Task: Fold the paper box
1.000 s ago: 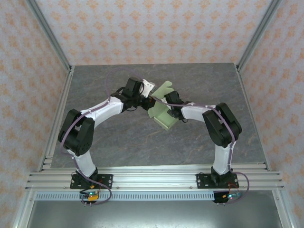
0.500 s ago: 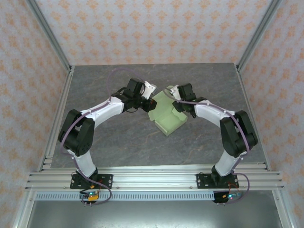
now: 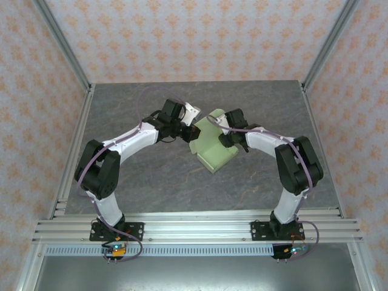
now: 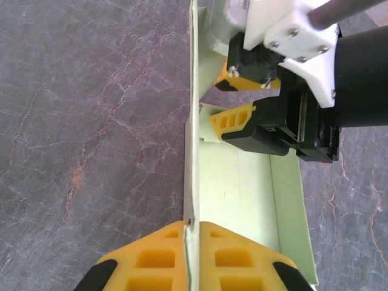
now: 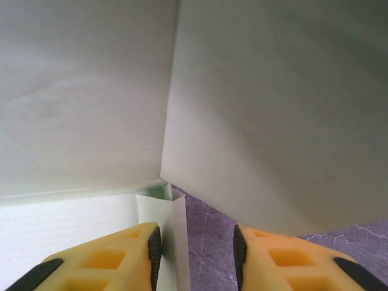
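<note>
Since half a second back, right arm has pulled its elbow in and its gripper has risen a little over the box; left arm unchanged.

- Pale light-green thin card paper box point(image 3: 212, 156): part-formed shallow tray, resting mid-way across the grey marbled tabletop point(image 3: 151, 176), between the two arms. One loose flap point(image 3: 212, 115) stands up at the far end.
- Left gripper point(image 3: 188, 131): clenched on the edge of the box's raised lid. From its wrist view, the yellow fingers point(image 4: 154, 257) pinch the card edge-on and the lid runs straight away from them, upright.
- Right gripper point(image 3: 224, 137): at the tray's far right, close beside the raised flap. In its own view the jaws are parted. A short upright card edge sits between them, against the left finger point(image 5: 130, 245), with bare tabletop showing before the other finger. Released, nothing pinched, as far as I can see.
- Left wrist view catches the right gripper point(image 4: 233, 100) reaching in over the tray floor from the opposite side.

Key relation: tray's long axis runs roughly away from the arm bases. Left arm anchors the raised lid. Right gripper is nearer the unfolded far flap and already straddles card there, so the next fold looks like its job. Flap still needs tucking, I judge.
</note>
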